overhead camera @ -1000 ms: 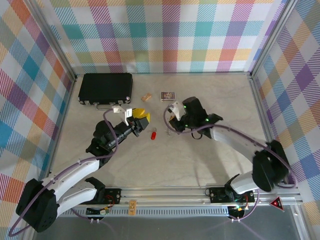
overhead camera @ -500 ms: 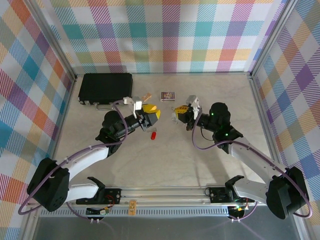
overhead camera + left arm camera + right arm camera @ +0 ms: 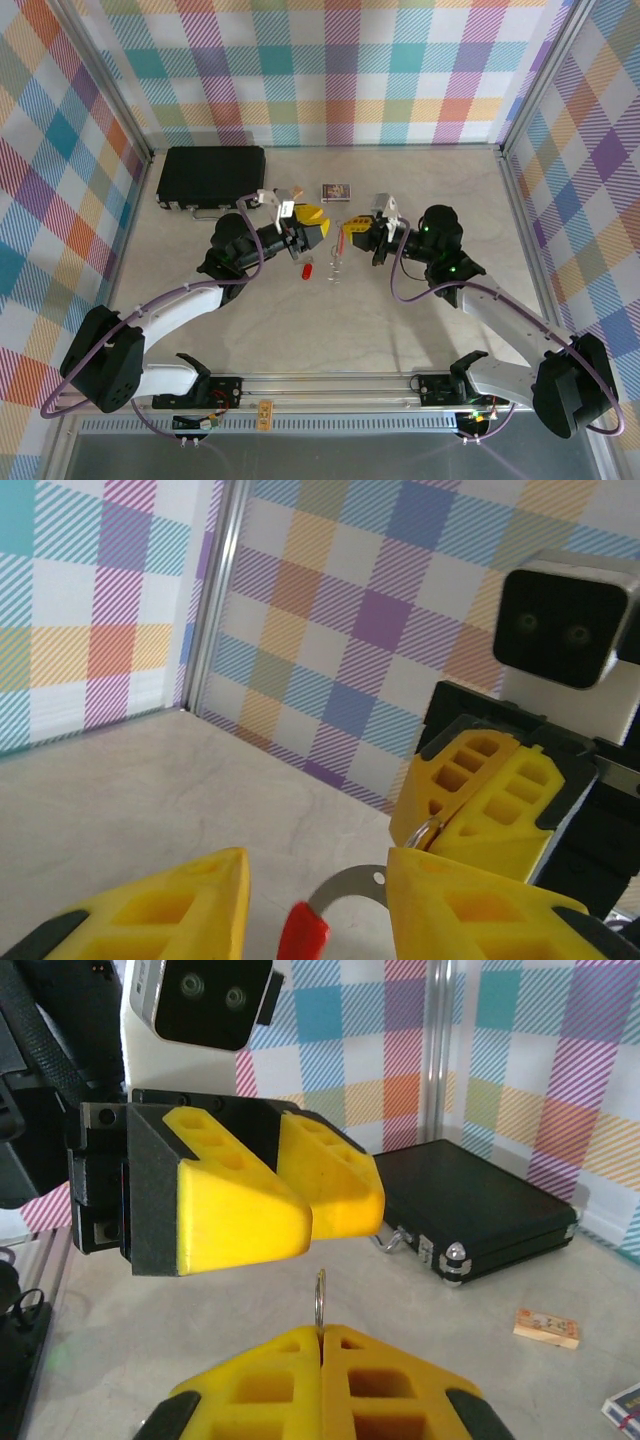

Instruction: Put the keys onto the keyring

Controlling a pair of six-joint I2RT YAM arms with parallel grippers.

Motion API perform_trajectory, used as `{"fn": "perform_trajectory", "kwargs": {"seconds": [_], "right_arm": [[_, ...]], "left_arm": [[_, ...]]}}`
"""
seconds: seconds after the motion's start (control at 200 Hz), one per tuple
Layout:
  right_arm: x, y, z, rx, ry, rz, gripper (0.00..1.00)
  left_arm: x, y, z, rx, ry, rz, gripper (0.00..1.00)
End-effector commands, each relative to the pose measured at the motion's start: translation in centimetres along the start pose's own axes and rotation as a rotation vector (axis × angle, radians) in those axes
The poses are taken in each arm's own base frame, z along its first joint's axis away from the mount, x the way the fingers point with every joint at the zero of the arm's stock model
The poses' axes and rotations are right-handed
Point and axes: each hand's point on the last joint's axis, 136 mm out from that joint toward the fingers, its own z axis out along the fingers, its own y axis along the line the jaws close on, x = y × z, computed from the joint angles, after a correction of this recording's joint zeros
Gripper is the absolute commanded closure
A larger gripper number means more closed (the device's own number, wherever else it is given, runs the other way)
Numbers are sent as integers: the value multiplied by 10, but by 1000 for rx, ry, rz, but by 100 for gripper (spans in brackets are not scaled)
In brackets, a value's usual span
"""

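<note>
Closer now, left fingers (image 3: 150,920) stand parted about the keyring (image 3: 350,888) pinched in right fingers (image 3: 380,1375); hold it steady, red key (image 3: 307,271) lies at six o'clock.

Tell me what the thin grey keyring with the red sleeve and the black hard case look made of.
Thin grey keyring: metal, by its dull silver sheen. Its red sleeve looks like glossy plastic, perhaps rubber. Black hard case: matte shell, plastic or leatherette, with shiny metal corner caps and latch.
</note>
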Motion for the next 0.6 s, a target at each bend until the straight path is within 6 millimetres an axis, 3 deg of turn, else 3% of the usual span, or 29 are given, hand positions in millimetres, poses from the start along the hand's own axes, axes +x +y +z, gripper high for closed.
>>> {"fn": "perform_trajectory", "kwargs": {"seconds": [0.0,0.29,0.595], "right_arm": [[-12,6,2,-55,-6,-28,100],[-11,7,4,-74,15,-26,100],[-8,9,5,-90,22,-13,100]], "left_arm": [[-9,-18,4,82,-9,82,60],[6,-17,7,91,44,98,60],[6,-18,11,98,39,87,63]]}}
